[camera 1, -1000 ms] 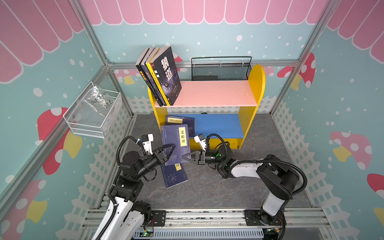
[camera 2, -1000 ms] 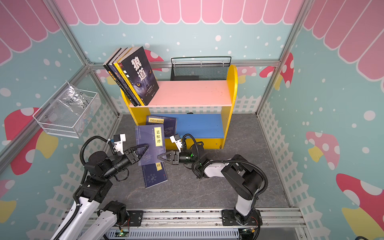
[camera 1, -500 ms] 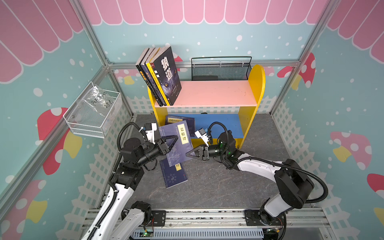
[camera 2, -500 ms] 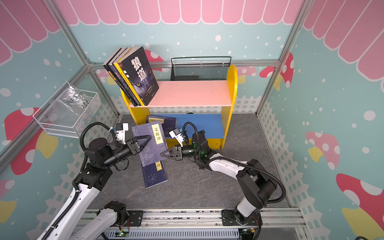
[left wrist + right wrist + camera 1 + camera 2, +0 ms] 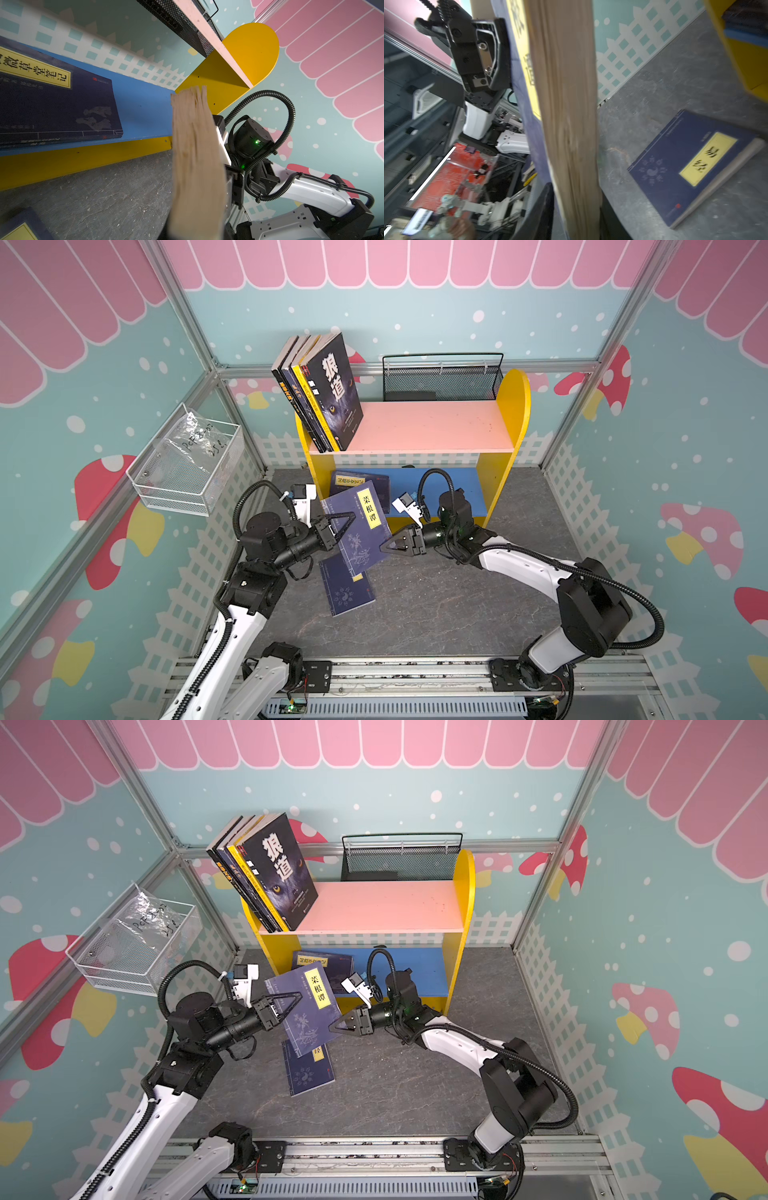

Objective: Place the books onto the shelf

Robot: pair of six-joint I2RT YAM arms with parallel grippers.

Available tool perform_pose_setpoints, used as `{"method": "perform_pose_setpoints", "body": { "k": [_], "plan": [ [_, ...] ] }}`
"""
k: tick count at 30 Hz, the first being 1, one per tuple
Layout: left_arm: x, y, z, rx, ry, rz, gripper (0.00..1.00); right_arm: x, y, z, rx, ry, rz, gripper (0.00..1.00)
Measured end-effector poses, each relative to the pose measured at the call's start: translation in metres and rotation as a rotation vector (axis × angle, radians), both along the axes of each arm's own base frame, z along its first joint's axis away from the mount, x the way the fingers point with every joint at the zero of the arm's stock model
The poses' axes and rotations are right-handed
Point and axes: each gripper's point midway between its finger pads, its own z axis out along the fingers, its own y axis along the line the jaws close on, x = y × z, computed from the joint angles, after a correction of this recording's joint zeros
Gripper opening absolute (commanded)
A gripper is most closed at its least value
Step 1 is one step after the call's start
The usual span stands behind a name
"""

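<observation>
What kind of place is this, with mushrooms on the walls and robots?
Probably a robot practice booth dressed up like a playroom: mushroom-print walls on a metal frame, a bright little shelf holding books, and robot arms bolted to a rail.

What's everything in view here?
shelf: one, yellow sides, centre
leaning books: four, black, navy, yellow, dark wolf cover; pink upper board
shelved book: one, navy, on blue lower board
held book: one, navy, raised before shelf
floor book: one, navy, on floor
mesh basket: one, black, behind shelf
wire basket: one, white, mounted left
plastic bag: one, clear, in wire basket
left gripper: one, black, shut on held book
right gripper: one, black, at held book's other edge
</observation>
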Motion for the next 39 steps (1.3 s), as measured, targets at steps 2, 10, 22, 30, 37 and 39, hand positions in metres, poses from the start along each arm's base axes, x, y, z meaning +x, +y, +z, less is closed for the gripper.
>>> {"method": "perform_pose_setpoints", "body": {
  "k": [2, 10, 22, 30, 37, 39],
  "plan": [
    [-0.002, 0.006, 0.008, -0.016, -0.017, 0.043, 0.0, 0.01, -0.002, -0.001, -0.011, 0.001, -0.065, 0.64],
    [0.001, 0.055, 0.013, -0.222, -0.037, 0.353, 0.0, 0.013, -0.028, -0.01, 0.113, 0.102, -0.289, 0.75],
    [0.004, 0.092, -0.035, -0.423, 0.085, 0.618, 0.0, 0.016, 0.013, 0.021, 0.347, 0.194, -0.269, 0.76],
    [0.01, 0.094, -0.036, -0.456, 0.083, 0.643, 0.0, 0.019, 0.042, 0.004, 0.335, 0.299, -0.223, 0.75],
    [0.017, 0.088, -0.039, -0.457, 0.089, 0.632, 0.0, 0.017, 0.055, 0.007, 0.338, 0.331, -0.194, 0.69],
    [0.019, 0.084, -0.044, -0.454, 0.098, 0.624, 0.0, 0.019, 0.059, 0.014, 0.354, 0.325, -0.185, 0.62]
  ]
}}
